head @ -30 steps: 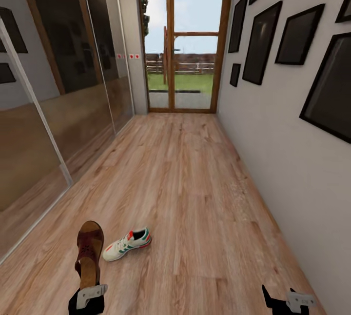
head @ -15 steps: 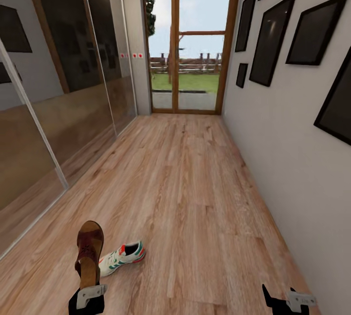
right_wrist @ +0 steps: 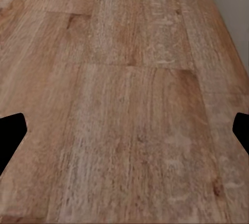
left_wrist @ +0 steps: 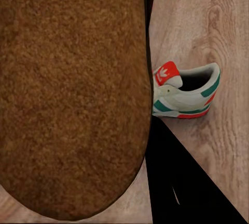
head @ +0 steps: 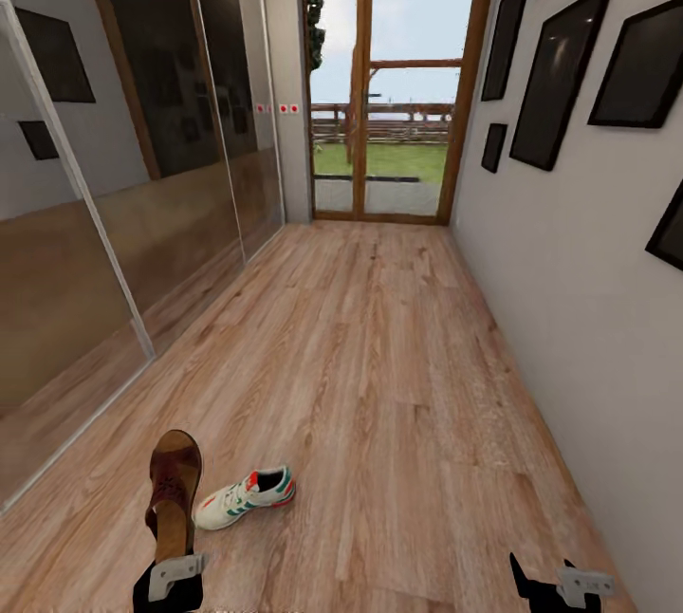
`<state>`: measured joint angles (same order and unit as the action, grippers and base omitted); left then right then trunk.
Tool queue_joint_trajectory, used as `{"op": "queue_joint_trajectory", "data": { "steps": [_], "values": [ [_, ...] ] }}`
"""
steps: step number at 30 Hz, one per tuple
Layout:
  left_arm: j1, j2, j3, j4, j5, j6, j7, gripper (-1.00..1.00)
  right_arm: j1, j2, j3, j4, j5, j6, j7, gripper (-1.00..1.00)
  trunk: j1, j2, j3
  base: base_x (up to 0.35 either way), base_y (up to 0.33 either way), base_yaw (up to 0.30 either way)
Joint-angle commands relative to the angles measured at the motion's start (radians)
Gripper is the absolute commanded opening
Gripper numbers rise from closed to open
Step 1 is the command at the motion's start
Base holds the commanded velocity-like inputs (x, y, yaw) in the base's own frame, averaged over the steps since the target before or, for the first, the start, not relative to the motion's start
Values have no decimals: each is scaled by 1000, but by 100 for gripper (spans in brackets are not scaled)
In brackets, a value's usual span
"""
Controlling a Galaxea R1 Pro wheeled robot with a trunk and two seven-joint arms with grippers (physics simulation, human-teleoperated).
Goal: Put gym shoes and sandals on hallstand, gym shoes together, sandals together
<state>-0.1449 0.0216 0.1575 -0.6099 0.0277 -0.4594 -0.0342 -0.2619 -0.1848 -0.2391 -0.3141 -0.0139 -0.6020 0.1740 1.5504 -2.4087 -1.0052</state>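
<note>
One sandal (head: 174, 490) is off the floor, sticking up out of the left gripper (head: 171, 575), whose fingers are closed on its heel end; in the left wrist view its tan footbed (left_wrist: 72, 94) sits right in front of the camera. One gym shoe (head: 245, 498) lies on its sole on the wood floor (head: 379, 385), just beside the raised sandal and apart from it, with its red heel patch (left_wrist: 167, 72) turned away from the left arm. The right gripper (head: 553, 585) hangs low by the white wall (head: 569, 309) with nothing between its wide-apart fingers, bare planks (right_wrist: 124, 104) under it.

My judgement is that the task is at an early stage: one sandal is lifted but not yet placed, this gym shoe is still to be picked up, and the second sandal, the second gym shoe and the shoe rack cannot be made out here. Nothing that holds things is in sight; ahead are a mirrored wardrobe (head: 142, 176), a glass door (head: 398, 91) and dark picture frames (head: 555, 72)
</note>
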Motion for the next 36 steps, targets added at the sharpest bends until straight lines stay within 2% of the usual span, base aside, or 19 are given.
{"op": "queue_joint_trajectory", "data": {
  "steps": [1,29,30,32,36],
  "values": [
    [-1,0,1,1,-1,-2,-3,-100,0,0,-7,1,-1,-2,10,100,0,0,-1,0,0,273],
    [1,2,6,6,2,-8,-2,-100,0,1,-8,2,-1,-2,10,100,0,0,-1,0,0,278],
    [11,4,8,7,5,-32,-1,-100,0,1,-8,3,-1,-2,10,100,0,0,-1,0,0,278],
    [38,5,8,7,7,-123,-2,-100,0,1,-7,3,-1,-2,10,100,0,0,-1,0,0,278],
    [54,3,8,7,7,-206,-2,-100,0,1,-8,4,-1,-2,10,100,0,0,-1,0,0,278]
  ]
}}
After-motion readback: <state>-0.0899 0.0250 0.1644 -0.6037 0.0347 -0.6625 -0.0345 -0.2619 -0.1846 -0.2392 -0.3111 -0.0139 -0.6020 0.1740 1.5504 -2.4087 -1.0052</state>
